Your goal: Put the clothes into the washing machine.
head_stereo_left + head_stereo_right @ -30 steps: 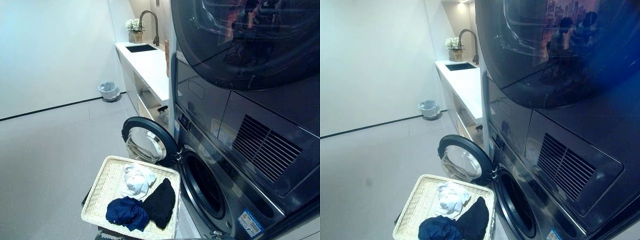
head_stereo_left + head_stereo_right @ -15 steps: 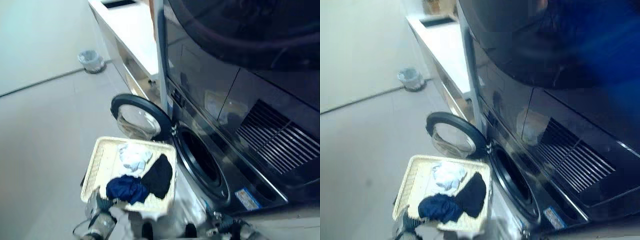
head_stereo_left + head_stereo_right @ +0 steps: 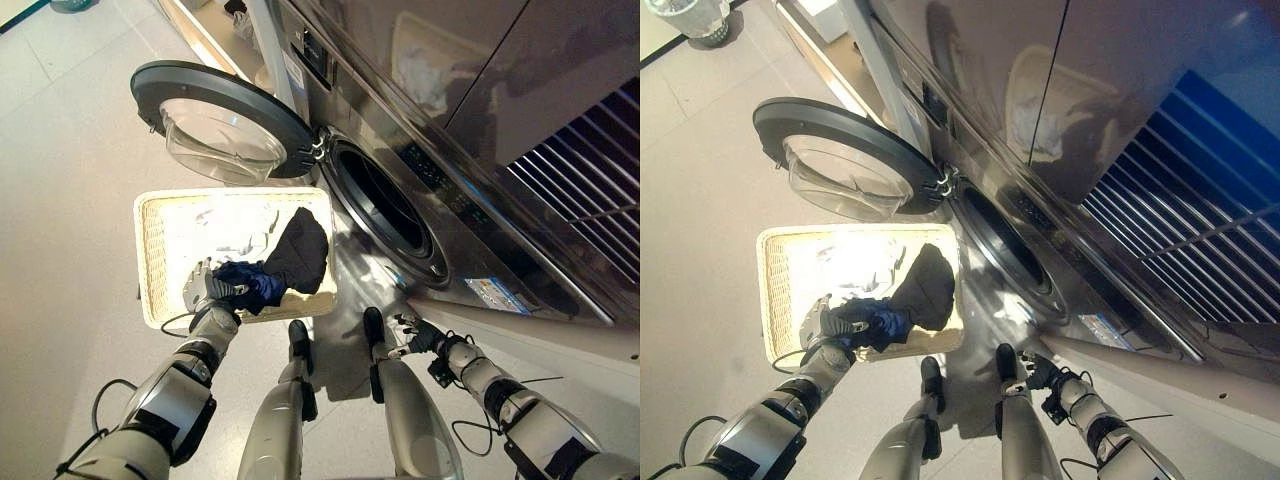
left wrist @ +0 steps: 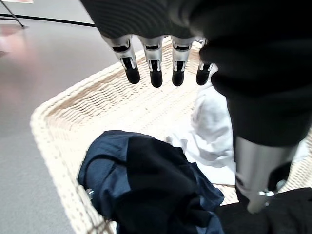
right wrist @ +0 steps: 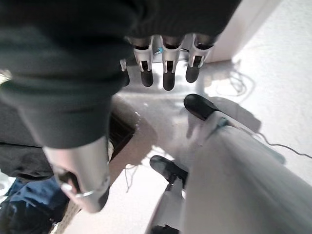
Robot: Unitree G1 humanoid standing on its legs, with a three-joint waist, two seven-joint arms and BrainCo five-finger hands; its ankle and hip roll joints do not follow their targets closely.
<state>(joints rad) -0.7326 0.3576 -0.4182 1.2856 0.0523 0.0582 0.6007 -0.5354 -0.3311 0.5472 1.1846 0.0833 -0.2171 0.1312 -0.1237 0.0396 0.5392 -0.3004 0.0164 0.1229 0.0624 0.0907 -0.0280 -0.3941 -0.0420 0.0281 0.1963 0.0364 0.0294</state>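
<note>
Left hand [image 4: 161, 58] held open over navy garment [image 4: 146, 190] in basket [image 3: 150, 260], poised for pickup | right hand [image 5: 165, 68] open, idle | washer door [image 3: 215, 120] swung wide for loading

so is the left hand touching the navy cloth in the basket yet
Apart. The left wrist view shows the left hand with straight fingers above the navy cloth, bare basket weave visible between them.

My cream woven wicker basket [image 3: 152, 262] holds a navy blue garment [image 4: 146, 180], a black garment [image 3: 302, 250] and a white cloth [image 4: 210, 127]; the washing machine [image 3: 480, 190] is glossy dark grey, its round door [image 3: 215, 118] black-rimmed around clear glass, the floor [image 3: 70, 200] pale grey
</note>
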